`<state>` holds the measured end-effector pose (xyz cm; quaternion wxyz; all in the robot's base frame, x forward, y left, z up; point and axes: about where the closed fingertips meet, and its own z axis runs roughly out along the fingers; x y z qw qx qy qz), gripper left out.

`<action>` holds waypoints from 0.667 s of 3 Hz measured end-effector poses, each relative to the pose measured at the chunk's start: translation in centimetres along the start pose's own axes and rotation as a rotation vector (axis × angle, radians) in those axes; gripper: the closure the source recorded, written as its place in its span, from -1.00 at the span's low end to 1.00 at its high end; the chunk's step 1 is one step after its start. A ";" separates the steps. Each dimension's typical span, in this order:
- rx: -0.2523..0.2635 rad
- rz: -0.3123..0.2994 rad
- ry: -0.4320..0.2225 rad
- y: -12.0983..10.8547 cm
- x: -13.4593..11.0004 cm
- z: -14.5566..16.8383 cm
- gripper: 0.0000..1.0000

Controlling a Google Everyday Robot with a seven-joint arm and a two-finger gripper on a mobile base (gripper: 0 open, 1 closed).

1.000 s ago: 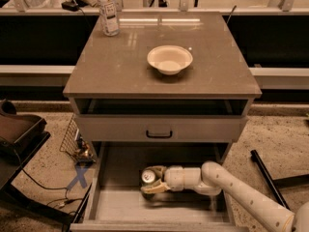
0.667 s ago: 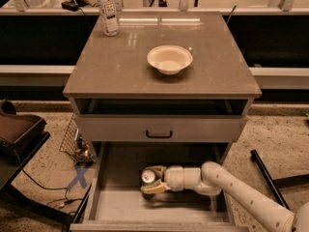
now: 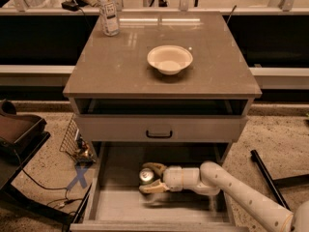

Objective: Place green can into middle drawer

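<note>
The white jointed arm (image 3: 241, 193) is stretched leftward below the front edge of the grey-brown square table (image 3: 120, 71). Its pale two-finger end effector (image 3: 144, 178) is open around the small green metal can (image 3: 146, 174).

A clear, white-labelled bottle (image 3: 108, 11) stands at the back left corner of the desk (image 3: 120, 74). A pale bowl (image 3: 169, 59) sits near its middle. The tool (image 3: 143, 178) hangs below the front edge.
</note>
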<state>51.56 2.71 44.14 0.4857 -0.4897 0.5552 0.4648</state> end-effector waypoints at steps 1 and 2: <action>-0.003 0.000 -0.001 0.1 0.0 0.1 -1.00; -0.003 0.000 -0.001 0.1 0.0 0.2 -1.00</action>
